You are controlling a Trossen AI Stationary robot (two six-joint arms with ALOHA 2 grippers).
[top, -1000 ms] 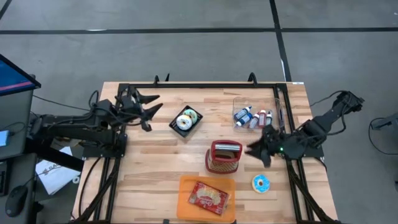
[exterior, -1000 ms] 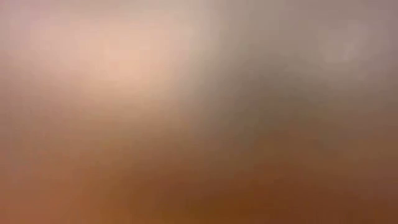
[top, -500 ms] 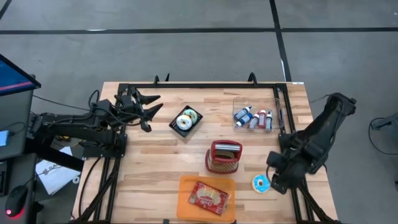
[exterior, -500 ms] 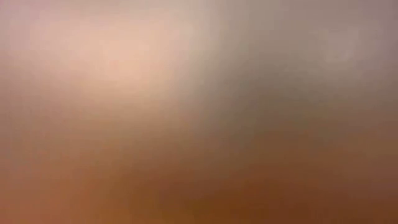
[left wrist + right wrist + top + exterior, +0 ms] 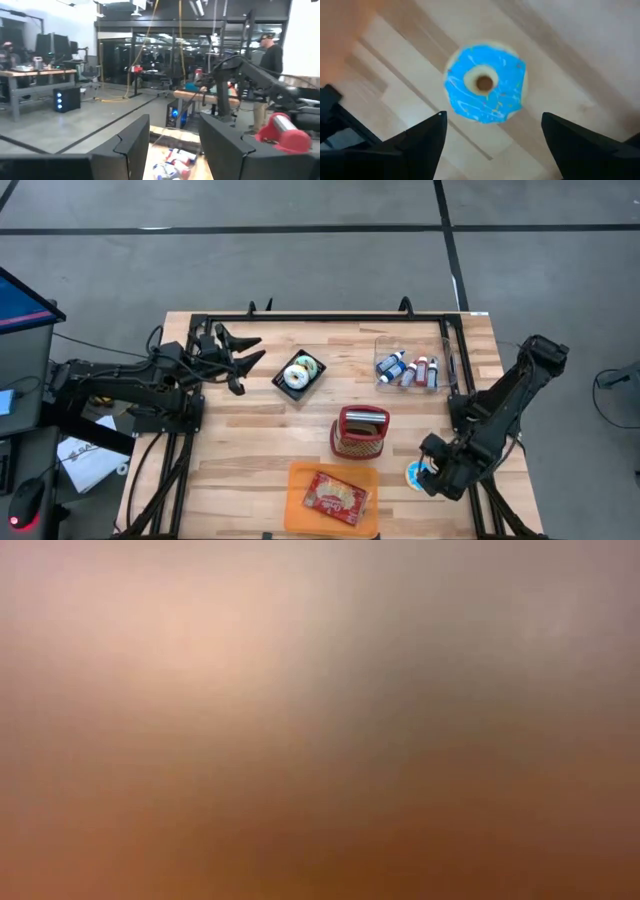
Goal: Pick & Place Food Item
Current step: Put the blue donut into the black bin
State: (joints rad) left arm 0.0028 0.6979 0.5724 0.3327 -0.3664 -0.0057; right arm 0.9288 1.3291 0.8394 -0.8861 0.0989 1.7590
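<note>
Within a second the right gripper (image 5: 490,135) has swung from the middle of the wooden table (image 5: 250,430) down over the blue-iced ring doughnut (image 5: 418,475), which lies untouched near the table's front right corner; its fingers stand wide apart, suggesting a grasp is imminent. The left gripper (image 5: 238,355) waits, part-open, near the back left corner. No legible writing shows.

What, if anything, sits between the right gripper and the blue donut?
Nothing visible. The right gripper hangs over the blue-frosted donut with fingers spread wide, only bare wooden table around it. The red basket stands apart to the side.
</note>
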